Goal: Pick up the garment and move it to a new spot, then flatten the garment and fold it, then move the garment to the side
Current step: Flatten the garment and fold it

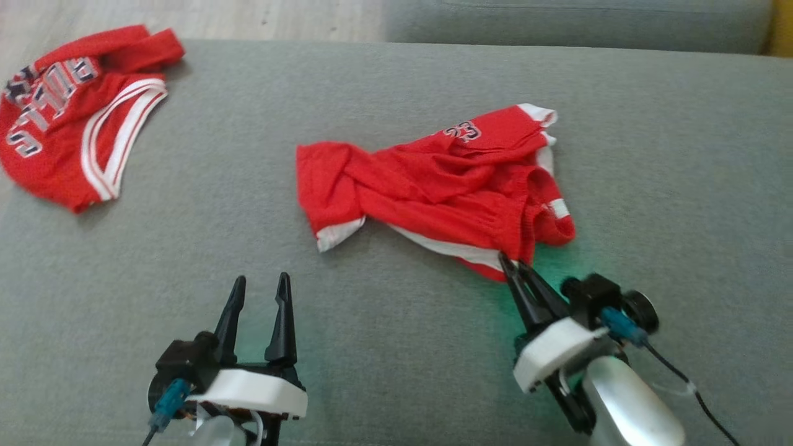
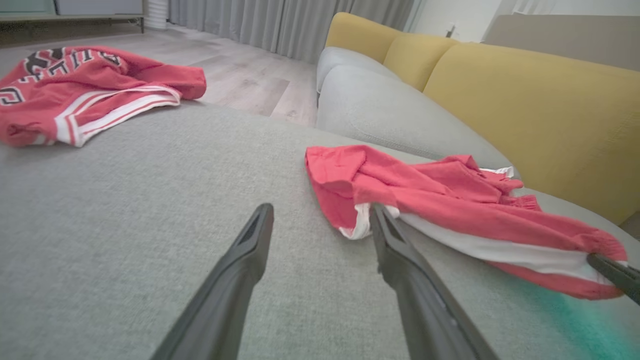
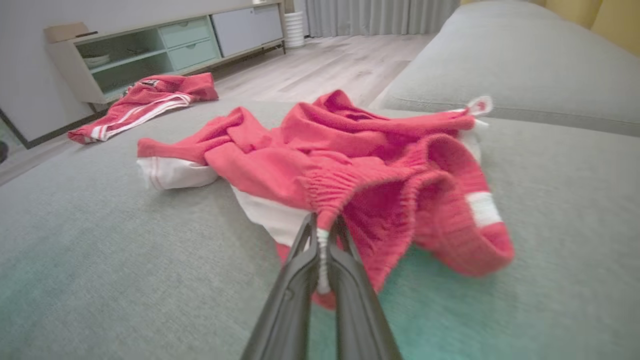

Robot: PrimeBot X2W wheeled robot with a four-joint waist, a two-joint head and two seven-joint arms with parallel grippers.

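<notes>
Grey sofa cushion, crumpled red shorts lying mid-cushion, right gripper pinched closed on their near edge (white trim between the fingers), left gripper spread wide, empty, red jersey far left.

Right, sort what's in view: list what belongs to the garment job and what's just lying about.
In the job:
- red shorts, crumpled
- right gripper, shut on the shorts' near edge
- left gripper, open, apart from the shorts
- grey cushion under them

Lying about:
- red jersey, at the cushion's far left corner
- yellow backrest
- cabinet
</notes>
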